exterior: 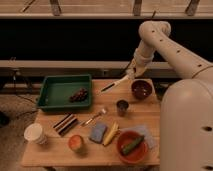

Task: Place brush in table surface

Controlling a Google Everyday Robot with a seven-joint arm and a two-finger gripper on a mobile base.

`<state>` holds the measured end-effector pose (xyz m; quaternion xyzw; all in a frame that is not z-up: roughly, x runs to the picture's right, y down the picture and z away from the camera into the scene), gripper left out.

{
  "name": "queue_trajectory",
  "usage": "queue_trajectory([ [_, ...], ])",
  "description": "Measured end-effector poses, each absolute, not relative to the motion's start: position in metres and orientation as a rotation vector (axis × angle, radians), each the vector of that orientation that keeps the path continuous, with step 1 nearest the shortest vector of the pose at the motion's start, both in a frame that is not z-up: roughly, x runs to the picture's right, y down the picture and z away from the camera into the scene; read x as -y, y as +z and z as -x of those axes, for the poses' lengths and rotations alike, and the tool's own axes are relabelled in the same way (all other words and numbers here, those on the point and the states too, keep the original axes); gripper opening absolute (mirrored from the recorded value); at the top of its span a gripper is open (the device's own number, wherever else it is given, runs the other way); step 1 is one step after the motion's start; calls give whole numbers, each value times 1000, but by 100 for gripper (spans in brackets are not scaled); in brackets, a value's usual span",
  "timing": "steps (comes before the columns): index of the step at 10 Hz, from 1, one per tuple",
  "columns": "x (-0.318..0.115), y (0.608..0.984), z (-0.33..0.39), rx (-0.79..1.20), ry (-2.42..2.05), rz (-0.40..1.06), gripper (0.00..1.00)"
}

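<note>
The brush has a white handle and a dark tip that points down-left. It hangs tilted in the air above the back of the light wooden table surface, between the green tray and the dark red bowl. My gripper is shut on the handle's upper right end, up and to the left of the bowl. The white arm reaches down to it from the upper right.
A green tray holding grapes sits at back left. On the table are a small dark cup, a silver-and-tan utensil, a paper cup, a blue sponge, a banana and an orange bowl.
</note>
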<state>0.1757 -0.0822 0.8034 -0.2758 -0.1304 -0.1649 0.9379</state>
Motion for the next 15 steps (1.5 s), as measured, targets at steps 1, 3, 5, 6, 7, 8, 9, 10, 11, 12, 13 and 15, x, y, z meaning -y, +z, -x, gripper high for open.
queue_trajectory([
  [1, 82, 807, -173, 273, -338, 564, 0],
  [3, 78, 816, -162, 297, -349, 568, 0],
  [5, 65, 828, -156, 308, -367, 583, 0],
  [6, 55, 838, -154, 311, -371, 595, 0],
  [7, 43, 850, -152, 314, -373, 611, 0],
  [8, 35, 858, -148, 319, -376, 622, 0],
  [9, 31, 862, -147, 321, -377, 629, 0],
  [10, 26, 868, -144, 322, -381, 639, 0],
  [11, 22, 872, -142, 323, -384, 646, 0],
  [12, 17, 878, -139, 323, -388, 655, 0],
  [13, 13, 883, -136, 325, -392, 663, 2],
  [15, 4, 896, -127, 334, -405, 689, 20],
])
